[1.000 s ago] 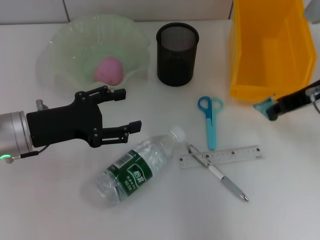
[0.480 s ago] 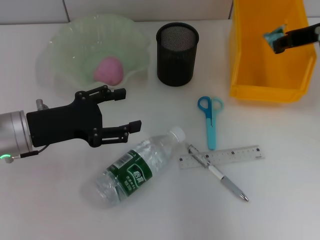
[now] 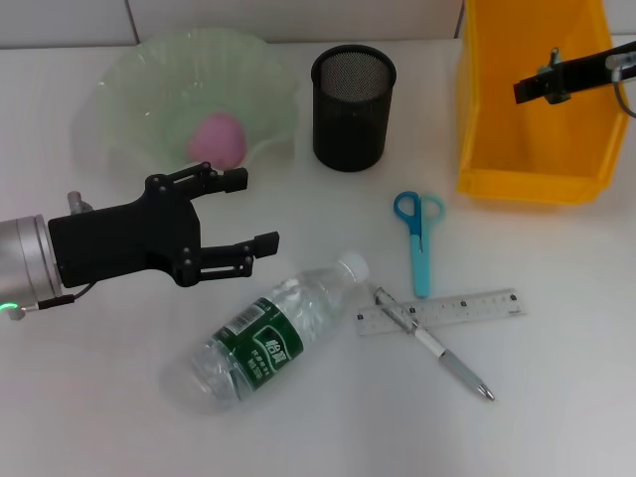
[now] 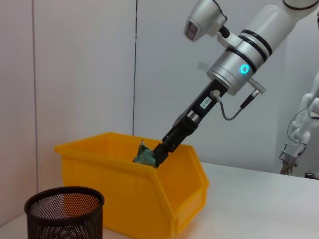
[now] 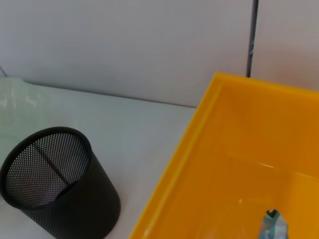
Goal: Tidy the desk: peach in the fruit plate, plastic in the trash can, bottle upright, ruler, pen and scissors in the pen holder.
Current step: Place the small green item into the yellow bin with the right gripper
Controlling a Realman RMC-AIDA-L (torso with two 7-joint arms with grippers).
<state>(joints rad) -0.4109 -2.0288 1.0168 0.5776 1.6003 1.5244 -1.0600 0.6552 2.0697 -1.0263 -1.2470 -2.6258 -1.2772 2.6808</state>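
Since a second ago the right end effector (image 3: 532, 86) has carried the teal plastic scrap (image 4: 146, 157) from the surface in front of the trash can (image 3: 477, 149) to a spot over its open top, while the left end effector (image 3: 243, 211) has hardly shifted. From the left wrist view the scrap sits at the right fingertips, level with the bin's rim, and appears still clamped; the right wrist view shows a bit of it low over the yellow floor, and the head view still shows bits of it at the fingers. Releasing it looks like the step in hand. Next in line, probably, is the bottle (image 3: 266, 333), lying on its side on the surface just below and beside the left end effector, whose fingers are spread and empty. Its long axis runs diagonally, cap toward the ruler (image 3: 441, 310) and pen (image 3: 433, 344), and the left arm is far nearer. Scissors (image 3: 418, 238) lie between pen holder (image 3: 353, 94) and ruler; the peach (image 3: 217, 139) is already in the fruit plate (image 3: 129, 94).
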